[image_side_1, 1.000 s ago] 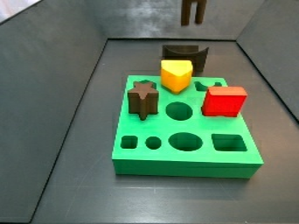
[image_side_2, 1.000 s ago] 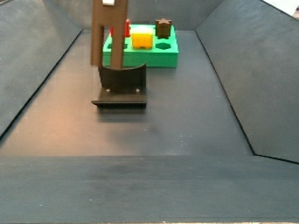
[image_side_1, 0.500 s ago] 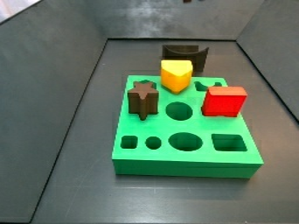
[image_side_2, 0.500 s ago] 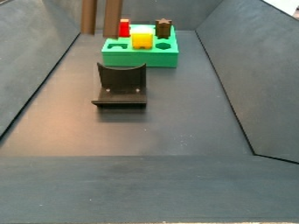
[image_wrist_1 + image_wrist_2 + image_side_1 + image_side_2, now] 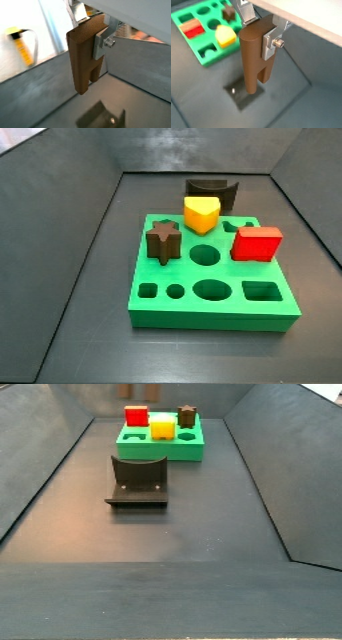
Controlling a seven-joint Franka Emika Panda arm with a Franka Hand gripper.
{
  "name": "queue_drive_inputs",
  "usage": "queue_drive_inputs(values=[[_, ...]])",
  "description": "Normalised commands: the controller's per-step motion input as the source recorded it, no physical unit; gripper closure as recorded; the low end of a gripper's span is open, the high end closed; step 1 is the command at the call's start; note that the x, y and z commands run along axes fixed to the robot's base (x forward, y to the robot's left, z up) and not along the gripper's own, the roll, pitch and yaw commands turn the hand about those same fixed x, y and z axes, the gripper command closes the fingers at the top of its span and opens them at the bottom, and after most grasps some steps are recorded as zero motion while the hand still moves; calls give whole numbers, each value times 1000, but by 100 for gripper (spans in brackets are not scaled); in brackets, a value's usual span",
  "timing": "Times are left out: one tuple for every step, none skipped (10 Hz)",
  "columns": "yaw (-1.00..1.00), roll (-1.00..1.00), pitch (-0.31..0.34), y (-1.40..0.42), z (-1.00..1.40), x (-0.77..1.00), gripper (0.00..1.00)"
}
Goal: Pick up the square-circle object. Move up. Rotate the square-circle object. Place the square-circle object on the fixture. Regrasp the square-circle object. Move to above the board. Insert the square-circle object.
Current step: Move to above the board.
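Note:
My gripper (image 5: pixel 91 30) is shut on the reddish-brown square-circle object (image 5: pixel 83 60), which hangs upright, its long axis pointing down. Both wrist views show this; in a wrist view the gripper (image 5: pixel 259 30) holds the object (image 5: pixel 252 55) high above the fixture (image 5: pixel 243 94). The fixture also shows far below in a wrist view (image 5: pixel 100 117). In both side views the gripper is out of frame; the object's lower end still shows at the top edge of one. The dark fixture (image 5: pixel 210 192) stands behind the green board (image 5: pixel 235 274) in one, and in front of the board (image 5: pixel 189 452) as the fixture (image 5: pixel 138 480) in the other. The board (image 5: pixel 201 50) lies off to one side.
On the board stand a yellow block (image 5: pixel 201 213), a red block (image 5: pixel 255 243) and a dark star-shaped peg (image 5: pixel 163 240). They also show in a side view: yellow (image 5: pixel 162 426), red (image 5: pixel 136 416), star peg (image 5: pixel 187 416). Grey walls enclose the floor.
The gripper has risen with the square-circle object. A second ago it showed above the fixture in the side views; now it is out of one, and only its lower end shows at the top edge of the other.

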Motion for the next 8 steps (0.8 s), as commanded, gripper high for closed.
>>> queue_drive_inputs(values=[[1000,-280,103,-1000,24,-464,100],[1000,-277,87,-1000,36,-461,100],[1000,-273,70,-1000,42,-458,100],[1000,-272,53,-1000,42,-455,100],[1000,-269,37,-1000,49,-449,100],[1000,-259,15,-1000,63,-440,100],[1000,-251,-1,-1000,73,-434,100],[1000,-244,-16,-832,72,-355,100]])
